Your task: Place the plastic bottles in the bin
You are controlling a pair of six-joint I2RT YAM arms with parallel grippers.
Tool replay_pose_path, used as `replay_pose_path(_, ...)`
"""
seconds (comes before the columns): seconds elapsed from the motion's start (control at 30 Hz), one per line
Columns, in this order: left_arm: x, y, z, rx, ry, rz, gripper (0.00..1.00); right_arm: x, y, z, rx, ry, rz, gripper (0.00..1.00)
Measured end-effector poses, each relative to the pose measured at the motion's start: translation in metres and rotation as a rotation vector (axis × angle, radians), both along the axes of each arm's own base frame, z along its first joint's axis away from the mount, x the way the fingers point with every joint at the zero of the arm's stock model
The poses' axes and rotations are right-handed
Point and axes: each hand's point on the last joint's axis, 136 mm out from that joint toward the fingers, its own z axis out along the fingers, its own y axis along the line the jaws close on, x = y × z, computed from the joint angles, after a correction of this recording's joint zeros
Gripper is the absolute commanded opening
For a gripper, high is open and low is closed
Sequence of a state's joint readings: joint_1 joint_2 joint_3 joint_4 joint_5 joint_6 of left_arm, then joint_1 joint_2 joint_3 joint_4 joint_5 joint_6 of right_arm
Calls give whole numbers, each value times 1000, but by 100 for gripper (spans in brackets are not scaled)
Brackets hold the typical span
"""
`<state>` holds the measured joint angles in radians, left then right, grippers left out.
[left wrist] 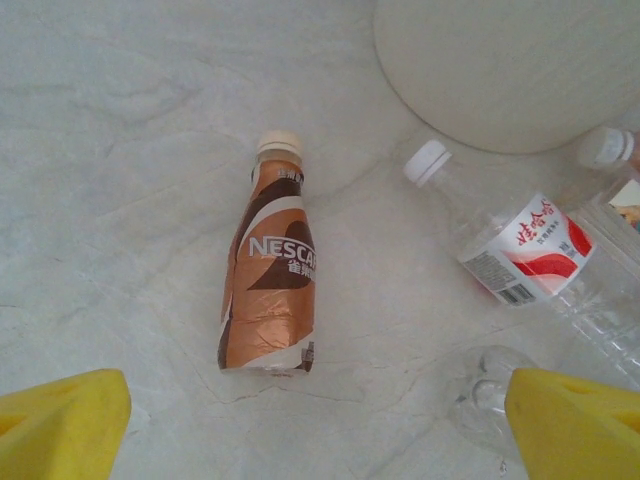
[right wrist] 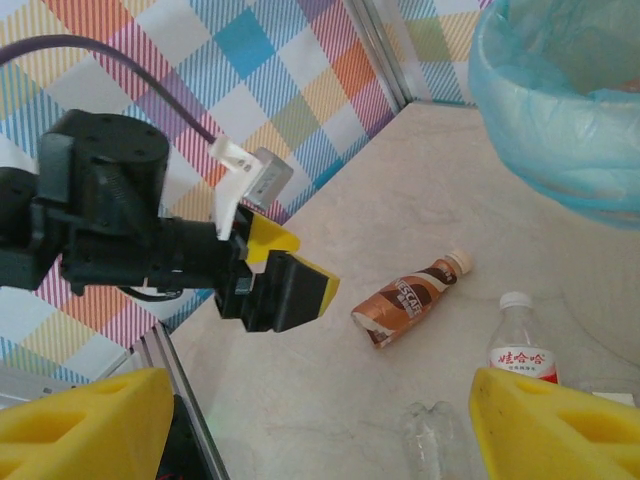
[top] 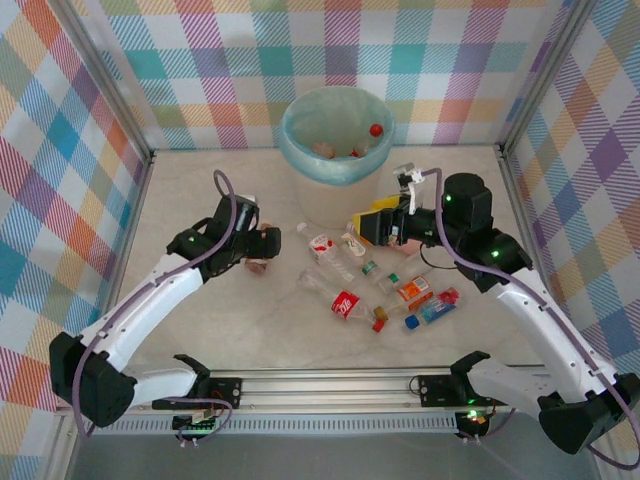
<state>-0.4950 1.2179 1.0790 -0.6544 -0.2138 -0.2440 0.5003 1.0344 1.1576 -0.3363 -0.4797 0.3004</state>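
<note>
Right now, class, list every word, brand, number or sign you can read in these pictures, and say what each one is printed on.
"NESCA": white letters on the brown bottle; the rest curves out of sight.
"娃哈哈": red characters on the red-and-white label of the clear bottle.
Too small or blurred to read: the Chinese line under "NESCA", the clear bottle's fine print and barcode, and the labels of the other bottles in the top view.

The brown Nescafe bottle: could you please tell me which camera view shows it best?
Left wrist: the brown Nescafe bottle lies whole and centred, label readable. The right wrist view shows it smaller; in top external the left arm hides most of it.
</note>
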Motion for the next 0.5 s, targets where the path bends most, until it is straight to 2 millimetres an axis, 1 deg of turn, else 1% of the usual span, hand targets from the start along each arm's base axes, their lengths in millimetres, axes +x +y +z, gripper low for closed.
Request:
replay_pose_path(0.13,8,5,-16,-20,65,14,95,-3,3,2,4,-5,9,77)
replay_pose_path(0.23,16,3,-29,-27,124,16,90,-5,5,1,2,-5,18,77)
replay_pose_path(0.33,18,-9,-36,-61,168,-16,89,-5,4,-1,-9,-4,5,77)
replay_pose_path(0.4,12,-18,-37,-81,184,-40,90,-4,1,-3,-19,1,-17,77)
replay_pose_path(0.5,4,-37,-36,-109,196,-79,91,-3,-7,-5,-37,-7,-61,77)
